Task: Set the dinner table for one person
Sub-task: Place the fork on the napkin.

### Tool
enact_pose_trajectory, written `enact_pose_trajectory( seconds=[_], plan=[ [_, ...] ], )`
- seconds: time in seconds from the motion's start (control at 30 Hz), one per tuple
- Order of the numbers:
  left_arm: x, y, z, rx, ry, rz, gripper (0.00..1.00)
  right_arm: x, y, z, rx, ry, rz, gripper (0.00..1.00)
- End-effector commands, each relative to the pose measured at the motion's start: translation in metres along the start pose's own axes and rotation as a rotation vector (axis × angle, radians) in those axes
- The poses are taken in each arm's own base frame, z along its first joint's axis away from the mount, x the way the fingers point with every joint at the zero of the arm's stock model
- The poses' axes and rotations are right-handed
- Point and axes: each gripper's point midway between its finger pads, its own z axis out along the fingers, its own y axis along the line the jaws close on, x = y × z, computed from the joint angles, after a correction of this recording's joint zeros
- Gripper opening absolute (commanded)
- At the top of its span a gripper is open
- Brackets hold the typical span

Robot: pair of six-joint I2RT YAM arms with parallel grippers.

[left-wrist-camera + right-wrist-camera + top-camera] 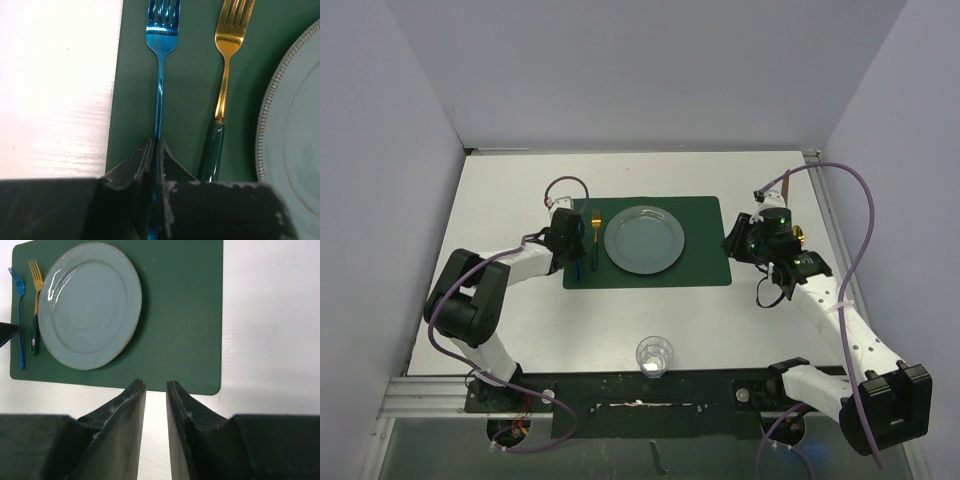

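The white dinner table (520,310) holds a dark green placemat (705,255) with a pale blue plate (644,239) on it. A gold fork with a green handle (225,75) lies left of the plate (295,125). A blue fork (160,75) lies at the mat's left edge. My left gripper (155,145) is shut on the blue fork's handle, low on the mat. My right gripper (155,385) is open and empty, above the table just off the mat's (180,315) near edge; in the top view it (732,243) is at the mat's right edge.
A clear glass (655,354) stands near the table's front edge, in the middle. A small gold item (801,236) shows behind the right arm, mostly hidden. The aluminium rail (430,390) runs along the front.
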Motion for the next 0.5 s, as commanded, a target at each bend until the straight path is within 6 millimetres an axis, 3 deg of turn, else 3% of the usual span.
enact_pose_trajectory(
  seconds=[0.0,0.47],
  plan=[
    [-0.0155,-0.0079,0.0033,0.023,-0.063,0.003,0.00,-0.0181,0.0079,-0.0020,-0.013,-0.051,-0.008,0.25],
    [-0.0194,-0.0122,0.0129,0.023,-0.064,0.029,0.00,-0.0181,0.0067,-0.0022,-0.007,-0.049,-0.010,0.25]
  ],
)
